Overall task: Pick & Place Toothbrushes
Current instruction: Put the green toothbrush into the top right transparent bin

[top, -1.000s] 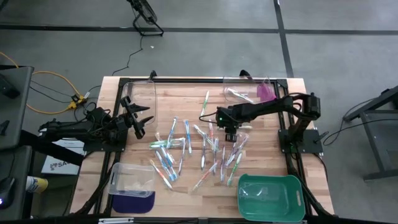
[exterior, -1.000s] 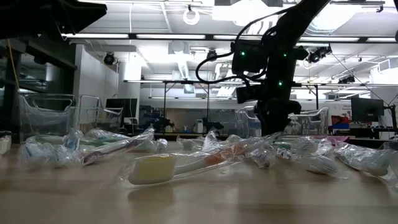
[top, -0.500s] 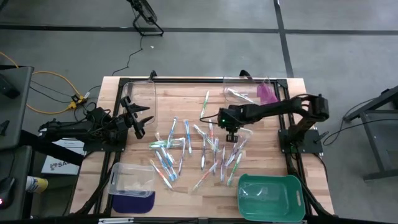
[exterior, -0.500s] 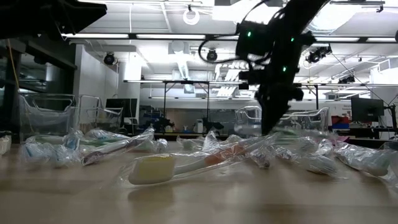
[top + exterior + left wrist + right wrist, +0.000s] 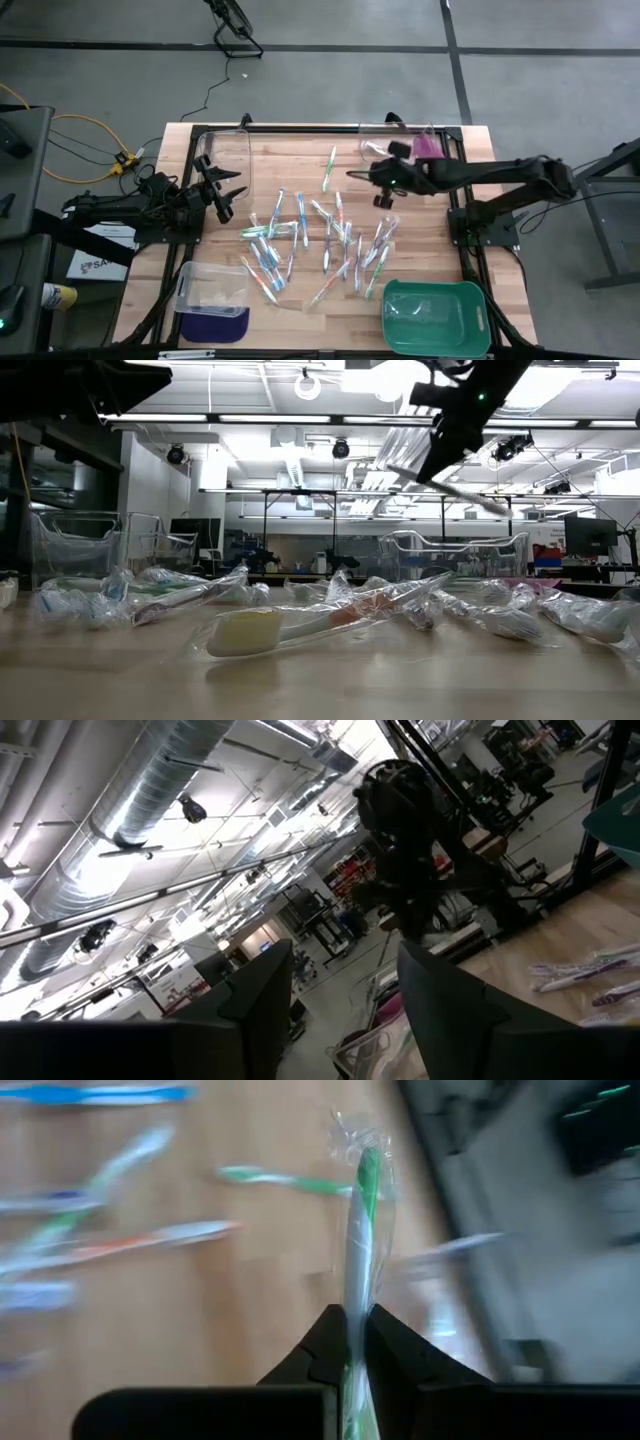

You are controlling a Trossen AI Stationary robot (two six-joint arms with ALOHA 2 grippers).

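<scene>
Many wrapped toothbrushes (image 5: 320, 240) lie scattered over the middle of the wooden table. A single green one (image 5: 330, 165) lies farther back. My right gripper (image 5: 376, 176) hangs high above the table's far middle, shut on a green-and-white toothbrush (image 5: 360, 1230) in a clear wrapper. The low view shows this toothbrush (image 5: 480, 502) slanting in the air under the gripper (image 5: 440, 455). My left gripper (image 5: 226, 190) waits open at the table's left side, above the wood, with nothing between its fingers (image 5: 440, 1010). My right gripper pinches the wrapped toothbrush's handle (image 5: 355, 1295) between its two fingers (image 5: 320, 1345). The green end and the wrapper's tip (image 5: 362, 1140) stick out beyond the fingertips. The fingers slant down from the table's right side. The toothbrush is tilted and lifted clear of the table.
A clear bin (image 5: 228, 150) stands at the far left and another (image 5: 392, 146), with something pink in it, at the far right. A clear bin (image 5: 212, 290) on a purple lid sits at the near left. A green tray (image 5: 435, 315) sits at the near right.
My right gripper has risen from the pile and gone toward the table's far edge, tipping from steeply down to a shallower slant. The green-and-white toothbrush has come up with it, lifted clear of the others.
</scene>
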